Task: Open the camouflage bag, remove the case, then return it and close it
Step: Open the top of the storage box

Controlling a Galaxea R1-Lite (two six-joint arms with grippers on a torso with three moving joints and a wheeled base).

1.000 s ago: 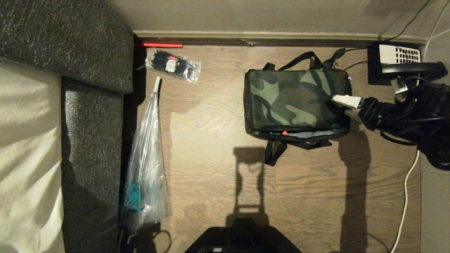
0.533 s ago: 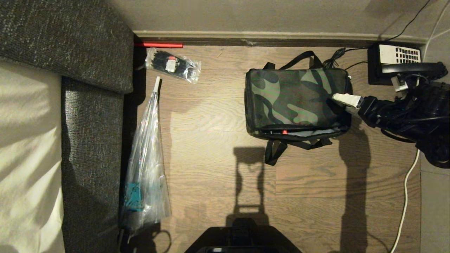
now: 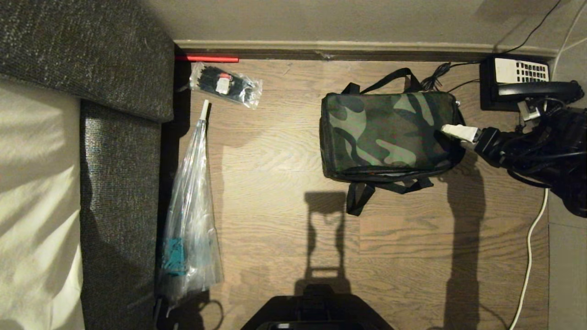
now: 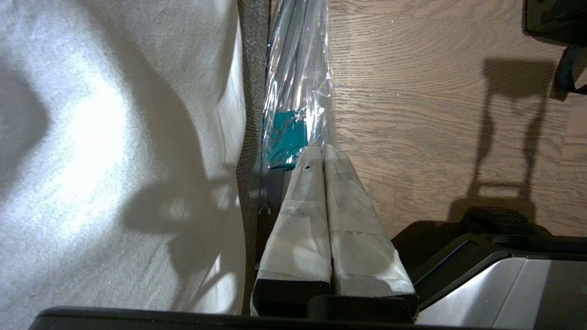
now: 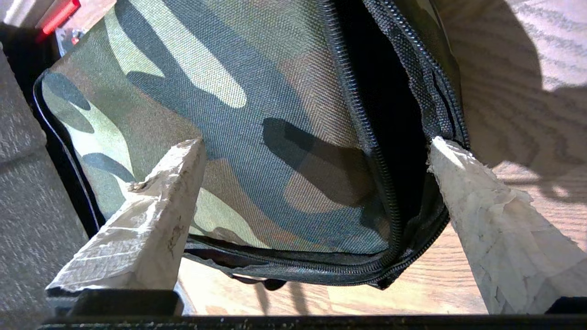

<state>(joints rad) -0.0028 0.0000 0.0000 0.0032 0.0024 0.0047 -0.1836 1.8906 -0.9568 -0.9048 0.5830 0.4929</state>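
Camouflage bag (image 3: 387,134) sits on the wood-grain plank floor (image 3: 284,238), near the baseboard, right of centre in the head view — boxy, soft, coarse woven fabric in green, black and tan blotches, black piping at the edges, black webbing straps (image 3: 367,192) spilling off its near side and a handle loop (image 3: 390,75) arching off the far side. Lid lies down over the body; in the right wrist view the black zip (image 5: 367,137) gapes along one edge, teeth parted, only darkness inside. Case not visible. Right gripper (image 3: 458,133) at the bag's right end, fingers spread wide, holding nothing: one pale tape-wrapped finger (image 5: 151,215) over the lid fabric, the other (image 5: 486,215) off the corner above bare floor. Left gripper (image 4: 323,156) low by the sofa, its two wrapped fingers pressed flat together, empty. Just beyond it a furled clear-plastic umbrella (image 3: 190,220), crinkled and glossy, with a teal patch. Sofa (image 3: 114,151) coarse dark tweed, pale cloth over the seat. Farther off: a clear packet of black cable ties (image 3: 225,85), a black desk telephone (image 3: 520,82) with white keypad, a white cable (image 3: 527,261).
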